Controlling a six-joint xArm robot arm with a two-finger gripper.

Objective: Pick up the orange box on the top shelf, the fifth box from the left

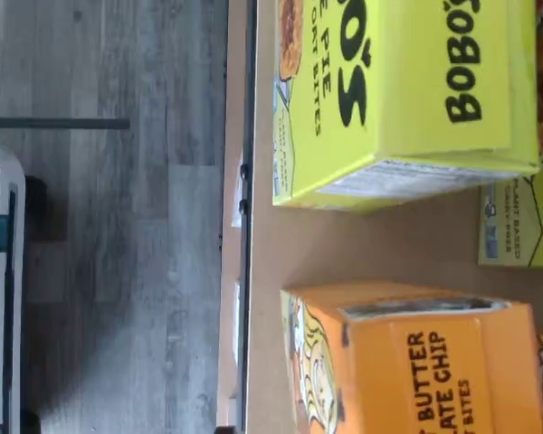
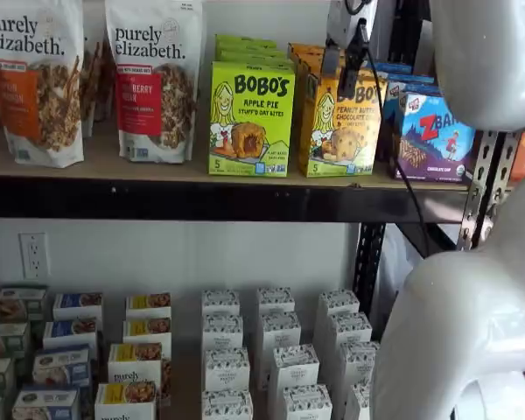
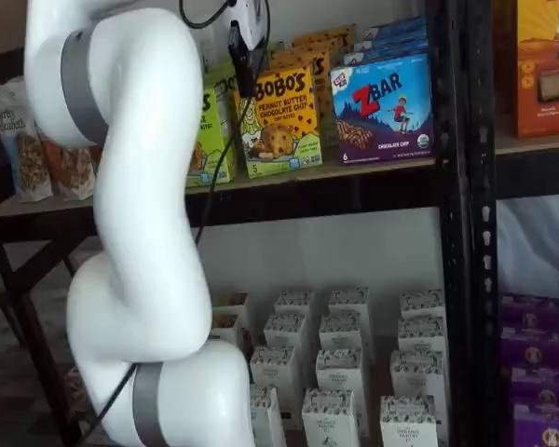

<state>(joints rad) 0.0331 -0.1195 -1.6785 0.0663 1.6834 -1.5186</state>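
The orange Bobo's box (image 2: pixel 337 131) stands upright on the top shelf (image 2: pixel 114 166), between a lime-green Bobo's box (image 2: pixel 249 118) and a blue-purple ZBar box (image 2: pixel 433 136). It also shows in a shelf view (image 3: pixel 279 126) and in the wrist view (image 1: pixel 416 366). My gripper (image 2: pixel 341 70) hangs in front of the orange box's upper part. Its two black fingers are apart with orange showing between them, and they are not closed on the box. In a shelf view the gripper (image 3: pixel 246 82) is seen side-on.
Granola bags (image 2: pixel 153 79) stand further left on the shelf. Black perforated uprights (image 2: pixel 477 188) frame it. Small white cartons (image 2: pixel 276 350) fill the lower level. The white arm (image 3: pixel 140 242) stands between camera and shelves. More Bobo's boxes stand behind the front row.
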